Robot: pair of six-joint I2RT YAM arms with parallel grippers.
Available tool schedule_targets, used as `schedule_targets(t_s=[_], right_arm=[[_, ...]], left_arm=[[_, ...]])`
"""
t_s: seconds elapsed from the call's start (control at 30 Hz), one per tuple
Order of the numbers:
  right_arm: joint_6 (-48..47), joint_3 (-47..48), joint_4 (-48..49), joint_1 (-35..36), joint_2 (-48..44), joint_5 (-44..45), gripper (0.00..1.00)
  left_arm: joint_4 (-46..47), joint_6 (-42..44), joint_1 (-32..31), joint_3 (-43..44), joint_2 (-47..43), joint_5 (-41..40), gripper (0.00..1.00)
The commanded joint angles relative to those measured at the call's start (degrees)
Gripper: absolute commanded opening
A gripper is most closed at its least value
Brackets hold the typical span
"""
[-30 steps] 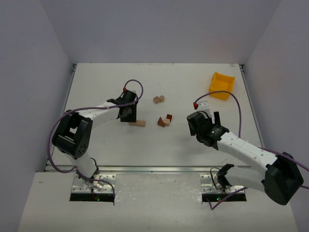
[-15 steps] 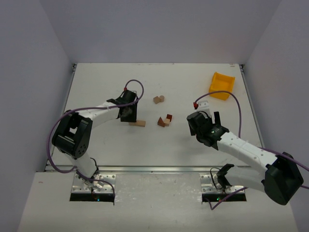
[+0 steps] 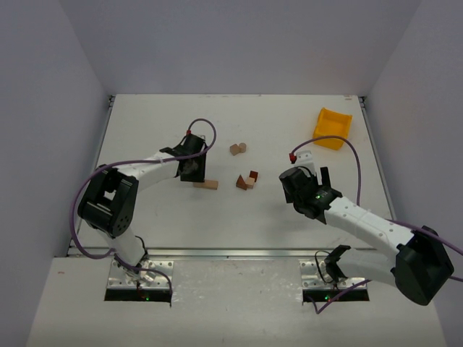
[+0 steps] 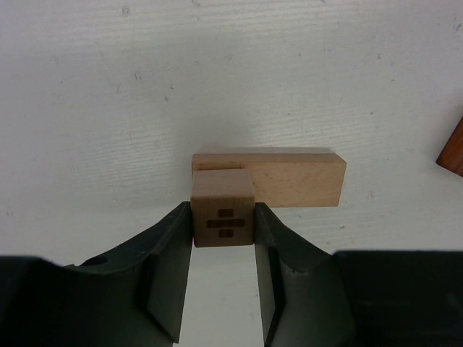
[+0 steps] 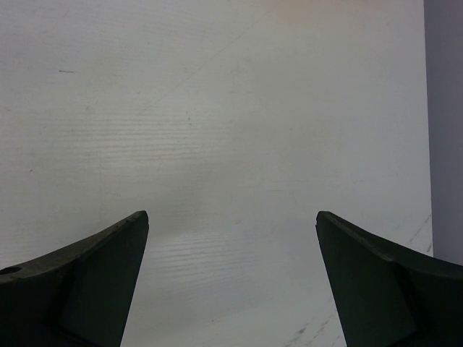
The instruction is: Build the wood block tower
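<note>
**Left tool** (image 4: 223, 225) — pressed onto a small tan cube (image 4: 222, 210), one finger pad on each side face, with the marked face turned toward the wrist camera. In the wrist view the cube is held over the 9 o'clock end of the pale flat bar (image 4: 289, 177). Whether its underside already touches the bar cannot be told.

**Step judged in hand:** the cube is to be seated on the bar as the tower's second layer.
- The cube is best lowered straight, with its edges kept square to the bar's long sides and its whole footprint inside the bar's end.
- The pinch is best released only once the cube is seated, with the fingers parted evenly so that neither drags it.
- A straight lift is advised afterwards, since the bar looks light and is likely to slide if nudged.

**Pose:** the left arm is stretched toward 1 o'clock from its base, the wrist bent down and the fingers pointed at the tabletop (image 3: 231, 224).

**Right tool** (image 5: 231, 214) — spread wide, with nothing between the fingers and bare tabletop below. Its arm is reached toward 11 o'clock from its base.

**Other stock, top view:**
- A cluster of tan and reddish blocks (image 3: 247, 180) lies near the bar at its 3 o'clock.
- A pair of tan blocks (image 3: 237, 148) lies apart at its 1 o'clock.
- A yellow bin (image 3: 332, 128) sits well apart toward 2 o'clock.
</note>
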Motion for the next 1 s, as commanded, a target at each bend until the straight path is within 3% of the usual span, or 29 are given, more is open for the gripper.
schedule_targets(t_s=[0.0,0.6,0.77,0.8,0.83,0.97], right_arm=[[0.1,2.1,-0.1,0.1,0.4,2.1,0.99],[0.1,2.2,-0.2,0.1,0.4,1.8,0.99],[0.1,2.2,0.0,0.1,0.3,1.5,0.99],[-0.2,2.2,0.5,0.1,0.2,1.0,0.99],[-0.4,2.1,0.8,0.1,0.2,0.7,0.99],[-1.1,2.2,1.7,0.1,0.4,-1.2,0.99]], left_arm=[[1.3,0.6,0.7,2.3,-1.0,-0.4,0.34],[1.4,0.2,0.7,2.4,-2.5,-0.5,0.53],[1.2,0.2,0.7,3.2,-6.3,1.1,0.78],[1.9,0.2,0.7,3.3,-7.7,2.3,0.92],[2.2,0.4,0.7,3.5,-8.6,2.9,0.99],[2.3,0.7,0.7,5.8,-11.7,4.2,1.00]])
